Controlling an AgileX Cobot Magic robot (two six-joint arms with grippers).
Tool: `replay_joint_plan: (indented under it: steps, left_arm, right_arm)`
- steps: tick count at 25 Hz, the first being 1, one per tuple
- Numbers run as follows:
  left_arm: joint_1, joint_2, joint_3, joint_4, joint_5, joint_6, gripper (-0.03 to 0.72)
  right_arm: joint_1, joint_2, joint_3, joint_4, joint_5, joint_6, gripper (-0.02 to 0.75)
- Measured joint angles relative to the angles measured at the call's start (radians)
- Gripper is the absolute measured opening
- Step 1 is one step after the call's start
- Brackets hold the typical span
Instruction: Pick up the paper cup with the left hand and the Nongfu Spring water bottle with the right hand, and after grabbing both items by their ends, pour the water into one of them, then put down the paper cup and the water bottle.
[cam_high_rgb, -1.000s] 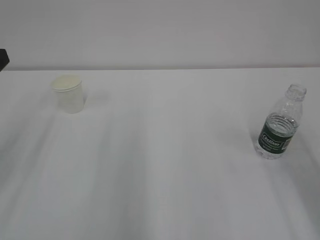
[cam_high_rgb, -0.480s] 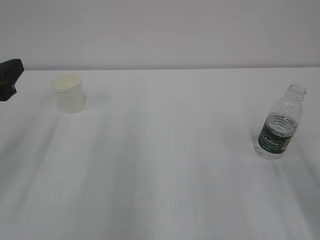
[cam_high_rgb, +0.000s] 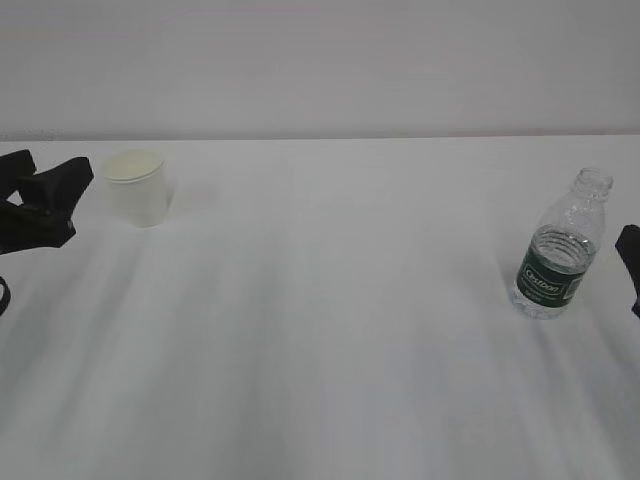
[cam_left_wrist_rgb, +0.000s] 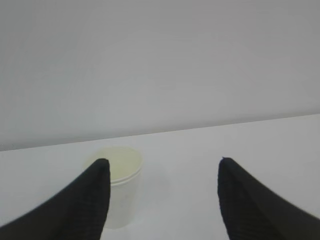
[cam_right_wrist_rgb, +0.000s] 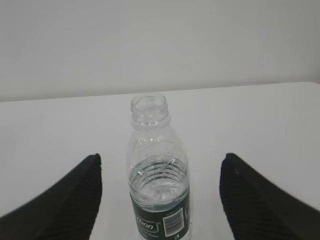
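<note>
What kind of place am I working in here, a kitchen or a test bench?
Probably a lab test bench, not a kitchen: a bare white table against a blank wall, holding just a paper cup and an uncapped water bottle, with black grippers coming in at either edge.

Paper cup (cam_high_rgb: 136, 187) upright far left; water bottle (cam_high_rgb: 558, 250) upright right, well apart.

A big white table (cam_high_rgb: 320, 330) fills most of the exterior view. Its top is smooth and plain, with soft grey shadows running across it. Behind the table stands a pale wall (cam_high_rgb: 320, 60), and the two meet in a thin straight line.
</note>
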Motion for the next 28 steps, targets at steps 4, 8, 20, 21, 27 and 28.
replay_joint_plan:
  steps: [4,8,20,21,27,28]
  left_arm:
    - [0.000,0.057,0.006,0.040,-0.050,-0.002,0.484]
    - [0.000,0.083,0.006,0.049,-0.059,-0.002,0.484]
    - [0.000,0.163,0.006,0.057,-0.060,-0.004,0.484]
    - [0.000,0.169,0.006,0.059,-0.060,-0.004,0.484]
    - [0.000,0.171,0.006,0.060,-0.060,-0.004,0.484]
    - [0.000,0.171,0.006,0.060,-0.060,-0.004,0.484]
  right_arm:
    - [0.000,0.156,0.044,-0.003,-0.196,0.025,0.552]
    - [0.000,0.320,0.046,-0.004,-0.224,0.043,0.559]
    - [0.000,0.596,-0.055,-0.072,-0.235,0.106,0.673]
    - [0.000,0.606,-0.067,-0.076,-0.235,0.108,0.673]
    - [0.000,0.657,-0.135,-0.082,-0.238,0.112,0.674]
    - [0.000,0.665,-0.145,-0.085,-0.238,0.112,0.674]
